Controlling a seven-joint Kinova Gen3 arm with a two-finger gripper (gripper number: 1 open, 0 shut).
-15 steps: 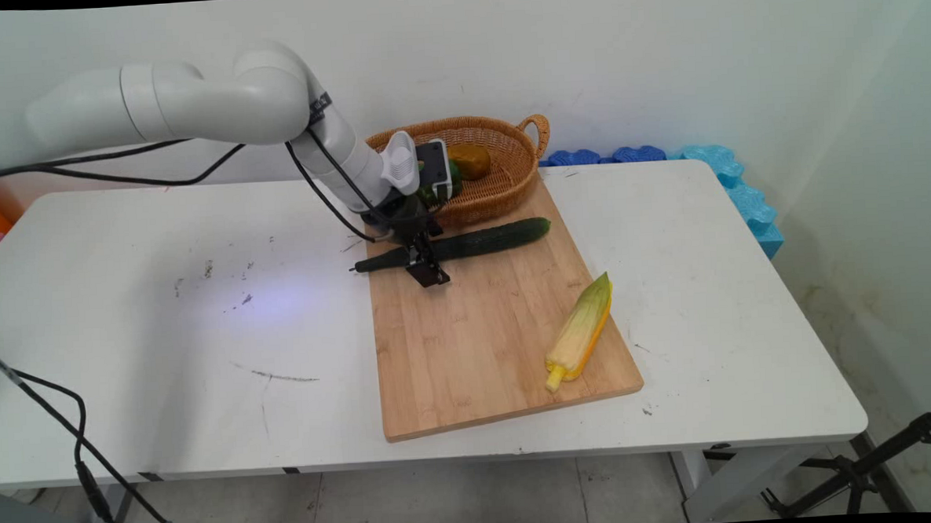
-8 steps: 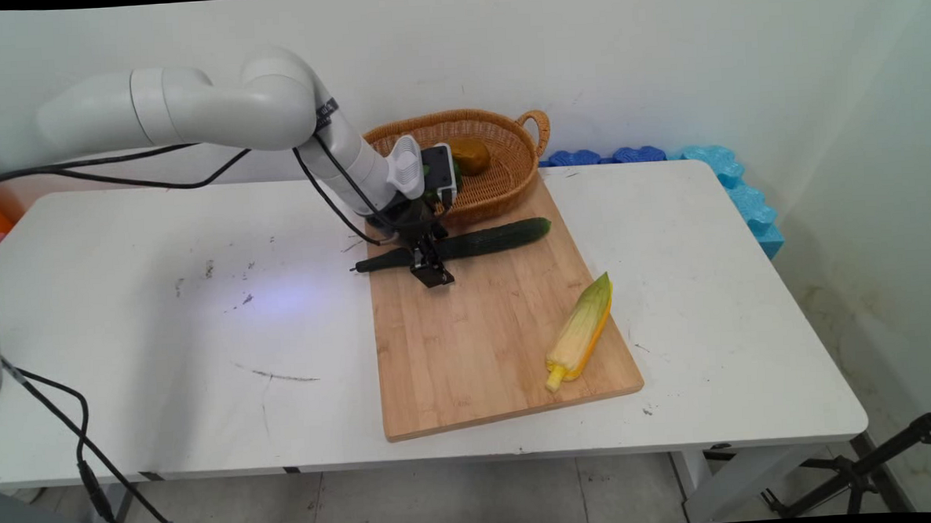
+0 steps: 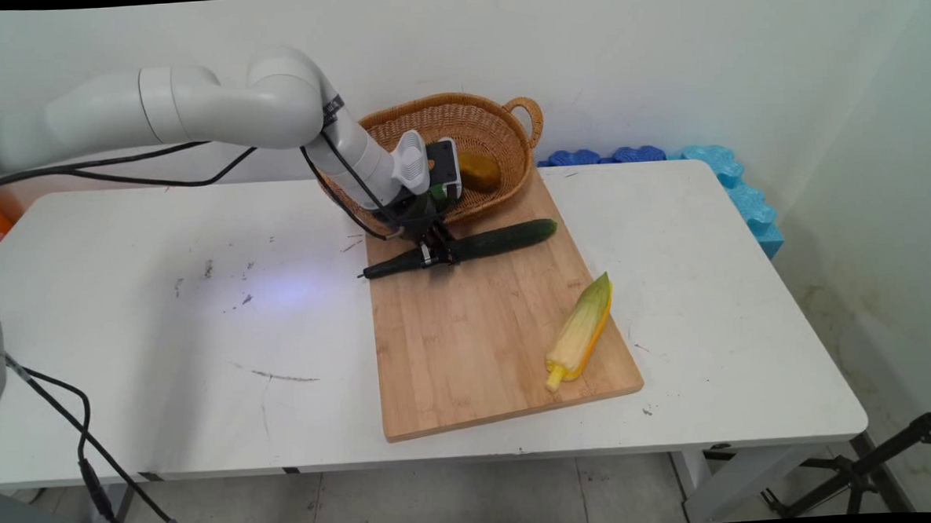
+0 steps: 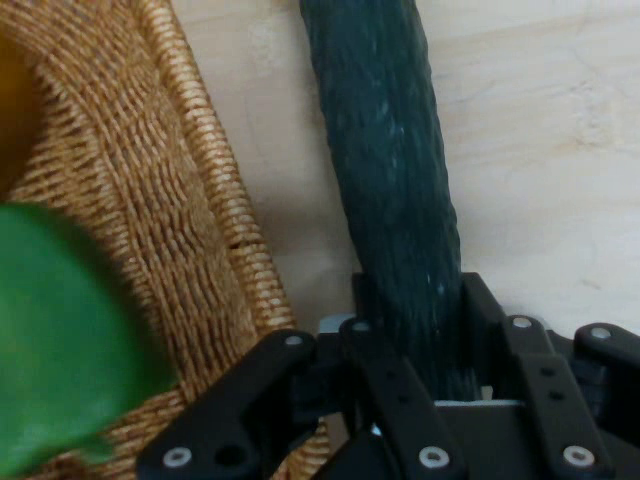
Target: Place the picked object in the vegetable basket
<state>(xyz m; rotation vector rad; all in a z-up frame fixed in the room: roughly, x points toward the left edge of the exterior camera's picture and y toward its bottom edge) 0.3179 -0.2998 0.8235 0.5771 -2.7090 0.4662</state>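
My gripper [image 3: 437, 252] is shut on a long dark green cucumber [image 3: 504, 238] near its thin left end, at the far edge of the wooden cutting board [image 3: 469, 348]. In the hand view the cucumber [image 4: 390, 180] runs up from between the black fingers [image 4: 362, 300], and the gripper [image 4: 415, 320] clasps it. A wicker basket [image 3: 459, 106] stands right behind the hand, tipped up against it. The basket's woven wall [image 4: 200, 200] shows at the left of the hand view, with a blurred green thing [image 4: 60, 340] in front of it.
A yellow-brown fruit [image 3: 479, 171] lies in the basket. An ear of corn in its husk [image 3: 582, 331] rests on the board's near right corner. Blue foam pieces [image 3: 733, 179] line the table's far right edge. Black cables hang from the arm at the left.
The gripper sank a little and closed on the cucumber, which shifted slightly right. The basket tipped up and back as the hand pressed against it.
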